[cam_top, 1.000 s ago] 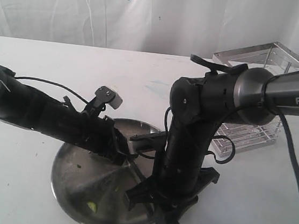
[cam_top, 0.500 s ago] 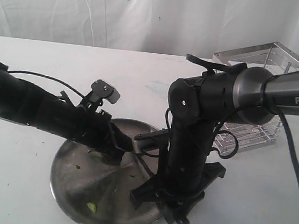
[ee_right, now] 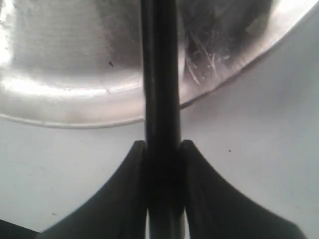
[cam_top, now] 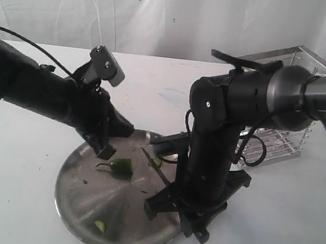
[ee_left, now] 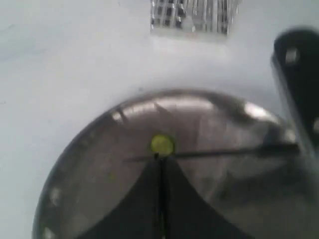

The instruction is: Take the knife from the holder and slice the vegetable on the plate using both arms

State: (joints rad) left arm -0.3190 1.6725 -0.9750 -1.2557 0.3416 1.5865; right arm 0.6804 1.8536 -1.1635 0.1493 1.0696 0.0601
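Observation:
The green vegetable (cam_top: 121,165) lies uncovered on the steel plate (cam_top: 83,198), with one round slice (cam_top: 100,225) near the front rim and another (cam_top: 156,162) by the blade. My right gripper (cam_top: 163,200) is shut on the handle of the black knife (ee_right: 160,74). Its thin blade (cam_top: 156,168) slants over the plate just right of the vegetable. Raised above the plate's left side, my left gripper (cam_top: 106,148) is shut and holds nothing. In the left wrist view its tips (ee_left: 160,157) point at a slice (ee_left: 162,144), and the blade (ee_left: 214,153) crosses behind.
The chrome wire holder (cam_top: 285,112) stands behind my right arm at the back right, also seen as the holder (ee_left: 194,17) in the left wrist view. White table surrounds the plate, and a white curtain hangs at the back.
My left arm has lifted and pulled back to the left, off the vegetable, which now shows on the plate. The right arm shifted slightly with the knife still in its grip.

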